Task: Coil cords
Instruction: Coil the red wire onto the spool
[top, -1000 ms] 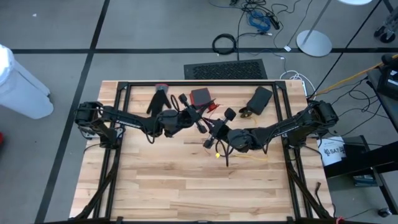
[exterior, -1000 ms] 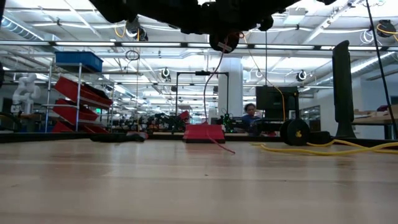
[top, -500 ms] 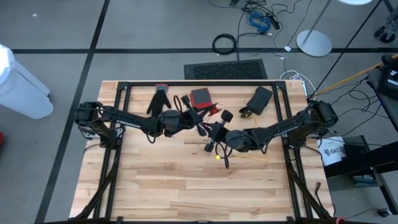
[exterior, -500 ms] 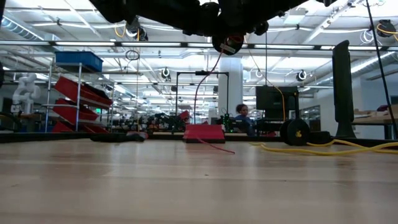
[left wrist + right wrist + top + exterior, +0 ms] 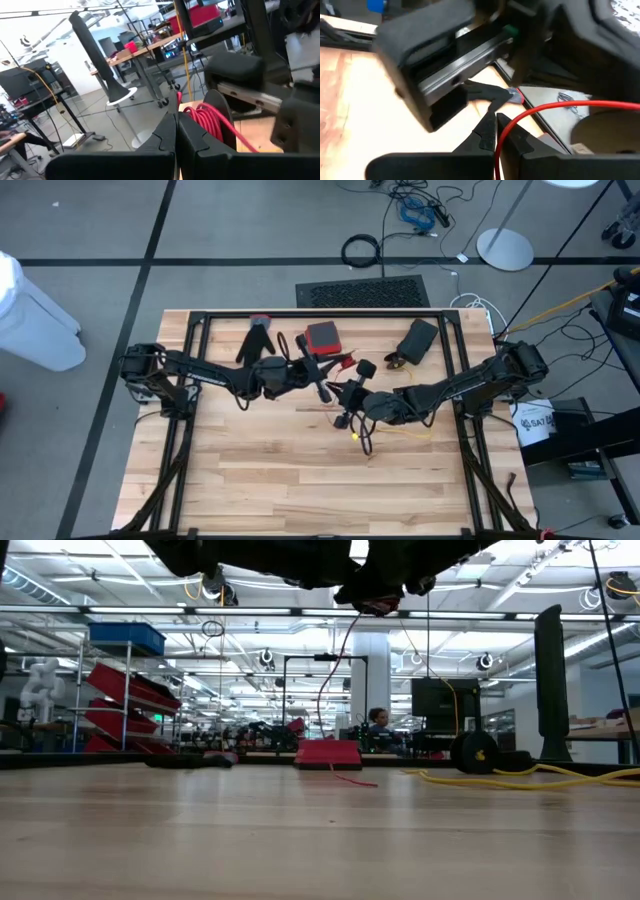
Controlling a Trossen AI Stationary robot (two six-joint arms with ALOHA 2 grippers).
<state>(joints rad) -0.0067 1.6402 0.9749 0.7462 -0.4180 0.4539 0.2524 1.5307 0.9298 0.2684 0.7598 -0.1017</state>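
Looking down from the high view, both arms are meeting near the bench's middle, toward its far edge. The left pincer and right pincer are both pressed together. The yellow cord is lying toward the right edge.

In the low view, a red cord is hanging limp: light, soft, best pinched along its length.

The left wrist view is showing red cord bunched beyond shut fingers.

In the right wrist view, the right pincer is pinching the red cord. The black cord is hard to make out.
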